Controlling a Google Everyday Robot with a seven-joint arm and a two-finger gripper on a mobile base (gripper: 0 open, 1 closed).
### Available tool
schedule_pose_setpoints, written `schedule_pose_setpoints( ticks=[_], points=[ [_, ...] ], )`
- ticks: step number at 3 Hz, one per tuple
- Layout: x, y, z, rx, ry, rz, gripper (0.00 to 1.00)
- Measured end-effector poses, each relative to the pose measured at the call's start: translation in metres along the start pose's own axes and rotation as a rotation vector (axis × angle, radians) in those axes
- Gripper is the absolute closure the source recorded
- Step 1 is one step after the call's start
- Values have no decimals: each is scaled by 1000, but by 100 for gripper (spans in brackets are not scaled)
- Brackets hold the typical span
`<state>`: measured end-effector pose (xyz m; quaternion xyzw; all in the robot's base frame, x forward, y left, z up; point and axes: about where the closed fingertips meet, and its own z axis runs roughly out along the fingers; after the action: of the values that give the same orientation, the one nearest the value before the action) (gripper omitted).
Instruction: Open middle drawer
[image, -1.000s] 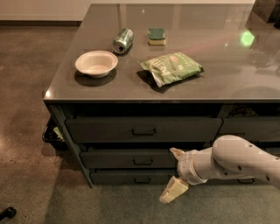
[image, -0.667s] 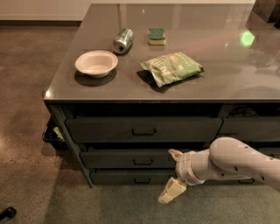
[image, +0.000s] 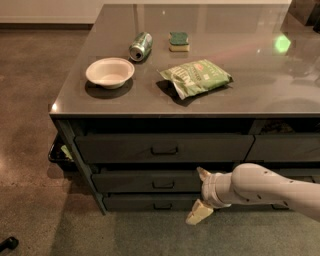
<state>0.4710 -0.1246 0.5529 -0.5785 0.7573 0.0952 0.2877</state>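
The middle drawer (image: 130, 181) is a wide dark grey front, of medium height among three stacked ones under the counter, and it stands closed. Its small rectangular pull handle (image: 163, 184) is at its centre. The taller drawer front (image: 125, 147) is above it and the thinnest one (image: 130, 202) below. My gripper (image: 200, 194) is low in front of the drawers, just right of the middle drawer's handle, at the end of a white arm coming in from the right. It is open: the upper finger (image: 202, 174) is at the middle drawer's height and the lower finger (image: 198, 213) is by the bottom drawer. It holds nothing.
The grey countertop (image: 260, 95) carries a white bowl (image: 110, 72), a green can on its side (image: 140, 46), a sponge (image: 178, 41) and a green chip bag (image: 196, 77). More drawer fronts (image: 282, 147) stand to the right. Brown floor (image: 30, 125) lies at the left.
A little: the gripper stays open near the middle drawer, shifted a short way.
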Motion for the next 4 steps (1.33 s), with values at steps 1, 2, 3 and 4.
schedule_pose_setpoints(
  ticks=[1, 2, 3, 4],
  points=[
    [28, -15, 14, 56, 23, 10, 0],
    [28, -15, 14, 56, 23, 10, 0],
    [41, -13, 28, 51, 19, 23, 0],
    [53, -17, 54, 58, -9, 26, 0]
  ],
)
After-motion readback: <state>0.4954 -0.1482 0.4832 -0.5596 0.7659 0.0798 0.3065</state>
